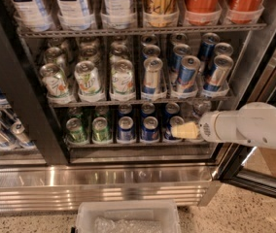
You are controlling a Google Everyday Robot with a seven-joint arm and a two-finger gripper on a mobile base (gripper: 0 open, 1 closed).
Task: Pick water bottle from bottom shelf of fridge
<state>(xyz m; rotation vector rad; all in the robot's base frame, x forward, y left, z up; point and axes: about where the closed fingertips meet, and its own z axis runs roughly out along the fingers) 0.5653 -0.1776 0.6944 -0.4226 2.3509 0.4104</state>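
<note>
The water bottle (pixel 199 107) is a small clear plastic bottle. It stands in the right-most lane of the bottom shelf (pixel 128 148), a dark wire rack with clear plastic trays, inside the fridge (pixel 11 106), a large drinks cooler with a black frame. The body of the bottle looks transparent and a little ribbed, but its cap is hard to make out. It stands upright, so its long axis is vertical and its top points up to the rack above. Its lower part is hidden behind the arm.

The gripper (pixel 177 130) is cream-coloured and sits at the end of the white rounded arm (pixel 254 127), which comes in from the right. It points to the left, level with the bottom shelf, just below and in front of the bottle. Whether the gripper is open or closed, I cannot tell, and also not whether it touches the bottle.

To the left on the same shelf stand the green cans (pixel 75 130) and the blue cans (pixel 126 128) in lanes. One blue can is just beside the gripper tip. The rack above carries the 7UP cans (pixel 87 79) and the slim blue-silver cans (pixel 152 76). Below the shelf runs the ribbed stainless-steel base panel (pixel 94 183), and a clear plastic bin (pixel 128 215) stands on the floor before it.
</note>
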